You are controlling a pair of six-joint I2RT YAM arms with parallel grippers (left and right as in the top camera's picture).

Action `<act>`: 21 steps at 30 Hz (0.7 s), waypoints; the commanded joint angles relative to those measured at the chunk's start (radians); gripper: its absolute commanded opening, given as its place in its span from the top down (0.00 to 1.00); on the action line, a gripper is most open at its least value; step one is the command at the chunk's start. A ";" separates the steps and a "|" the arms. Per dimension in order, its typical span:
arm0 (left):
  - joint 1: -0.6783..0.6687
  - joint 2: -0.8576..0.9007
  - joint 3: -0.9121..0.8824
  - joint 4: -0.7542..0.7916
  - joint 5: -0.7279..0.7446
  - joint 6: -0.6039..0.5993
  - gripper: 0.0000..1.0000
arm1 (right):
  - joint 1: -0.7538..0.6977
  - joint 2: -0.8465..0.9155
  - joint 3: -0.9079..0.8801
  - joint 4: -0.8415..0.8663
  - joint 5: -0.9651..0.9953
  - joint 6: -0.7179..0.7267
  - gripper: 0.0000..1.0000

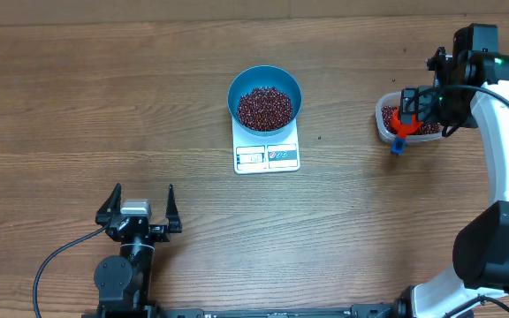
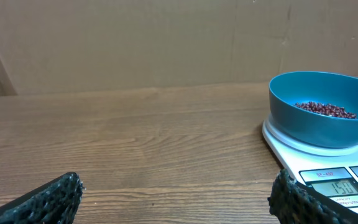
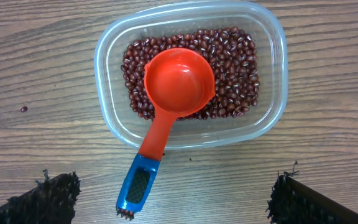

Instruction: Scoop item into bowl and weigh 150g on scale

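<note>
The right gripper (image 3: 179, 202) is held wide, with nothing between its fingers. Directly below and just ahead of it lies the red scoop (image 3: 178, 81), empty and cup-up on the beans (image 3: 238, 68) left in the clear tub (image 3: 279, 81). Its blue handle end overhangs the tub rim on the side nearest the fingers. Well apart from this gripper, toward the other arm's side, the blue bowl (image 1: 235, 93) is seated on the scale (image 1: 268, 157) with a heap of beans inside. In the left wrist view the display (image 2: 340, 186) appears to read the target weight, though the digits are small.

The left gripper (image 1: 141, 196) is likewise spread wide and empty, well above the table (image 1: 104, 88), with the bowl and scale ahead of it and to its right.

Scooping is judged finished, so only a clean retreat and a steady reading seem to be left. The right gripper should be lifted straight up, so that the overhanging handle is not clipped and the tub is not nudged. The scale and bowl are best left untouched, and the table unshaken, while the reading is confirmed.
</note>
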 commanded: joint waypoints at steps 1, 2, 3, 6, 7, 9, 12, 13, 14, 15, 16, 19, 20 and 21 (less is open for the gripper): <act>0.006 -0.010 -0.004 -0.002 0.000 0.009 0.00 | -0.008 -0.015 0.026 0.003 -0.009 -0.008 0.00; 0.006 -0.010 -0.004 -0.002 0.000 0.008 0.00 | -0.008 -0.015 0.026 0.003 -0.009 -0.008 0.00; 0.006 -0.010 -0.004 -0.002 0.000 0.008 0.00 | -0.008 -0.015 0.026 0.003 -0.009 -0.008 0.00; 0.006 -0.010 -0.004 -0.002 0.000 0.009 0.01 | -0.008 -0.015 0.026 0.003 -0.009 -0.008 0.00; 0.006 -0.010 -0.004 -0.002 0.000 0.008 0.00 | -0.008 -0.014 0.026 0.003 -0.009 -0.008 0.00; 0.006 -0.010 -0.004 -0.002 0.000 0.009 0.00 | -0.008 -0.012 0.026 0.004 -0.009 -0.008 0.00; 0.006 -0.010 -0.004 -0.002 0.000 0.009 0.00 | -0.008 -0.012 0.026 0.004 -0.009 -0.008 0.00; 0.006 -0.010 -0.004 -0.002 0.000 0.009 0.01 | -0.008 -0.012 0.026 0.004 -0.009 -0.008 0.00; 0.006 -0.010 -0.004 -0.002 0.000 0.009 0.00 | -0.008 -0.012 0.026 0.004 -0.009 -0.008 0.00; 0.006 -0.010 -0.004 -0.002 0.000 0.009 0.00 | -0.008 -0.013 0.026 0.005 -0.009 -0.008 0.00; 0.006 -0.010 -0.004 -0.002 0.000 0.009 0.00 | -0.008 -0.013 0.026 0.010 -0.009 -0.008 0.00; 0.006 -0.010 -0.004 -0.002 0.000 0.009 0.00 | -0.008 -0.013 0.026 0.050 -0.010 -0.007 0.00; 0.006 -0.010 -0.004 -0.002 0.000 0.009 0.00 | -0.007 -0.017 0.026 0.060 -0.018 -0.007 0.00; 0.006 -0.010 -0.004 -0.002 0.000 0.008 0.01 | -0.008 -0.019 0.026 0.069 -0.033 -0.008 0.00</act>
